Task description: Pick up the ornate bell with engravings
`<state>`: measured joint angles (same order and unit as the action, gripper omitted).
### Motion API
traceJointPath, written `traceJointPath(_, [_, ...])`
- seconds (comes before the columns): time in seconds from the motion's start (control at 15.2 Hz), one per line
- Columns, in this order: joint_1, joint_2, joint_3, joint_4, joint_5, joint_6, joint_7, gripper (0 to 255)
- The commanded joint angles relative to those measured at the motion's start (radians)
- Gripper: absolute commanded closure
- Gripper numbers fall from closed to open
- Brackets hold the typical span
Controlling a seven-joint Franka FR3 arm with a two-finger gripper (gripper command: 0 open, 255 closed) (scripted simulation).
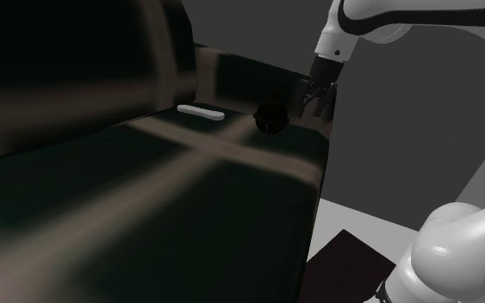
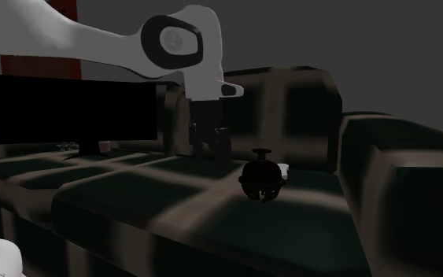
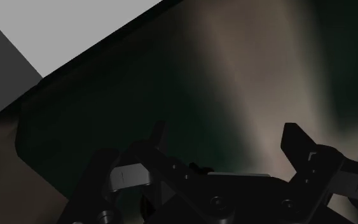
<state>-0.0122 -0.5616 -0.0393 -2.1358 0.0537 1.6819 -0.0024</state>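
Note:
The bell [image 1: 270,118] is a small, dark, rounded thing with a knob on top, standing upright on the dark sofa seat [image 1: 189,198]. In the second exterior view the bell [image 2: 260,179] sits near the seat's middle. My black gripper [image 1: 316,108] hovers just above the seat near its edge, a short way to the shoulder view's right of the bell and apart from it. The gripper [image 2: 210,151] is left of the bell in the second exterior view. In the wrist view the gripper [image 3: 225,137] is open, with dark cushion between its fingers.
A flat white oblong [image 1: 200,112] lies on the seat by the backrest, left of the bell; its end [image 2: 284,168] peeks out behind the bell. A black screen [image 2: 70,114] stands on the sofa. The sofa's armrest [image 2: 400,181] rises on the right.

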Motion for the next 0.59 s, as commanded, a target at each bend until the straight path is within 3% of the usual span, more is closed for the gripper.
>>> traceJointPath(0.0, [0.000, 0.082, -0.002, 0.088, -0.011, -0.006, -0.009, 0])
traceJointPath(0.53, [-0.001, 0.408, -0.009, 0.482, -0.047, -0.073, -0.044, 0])
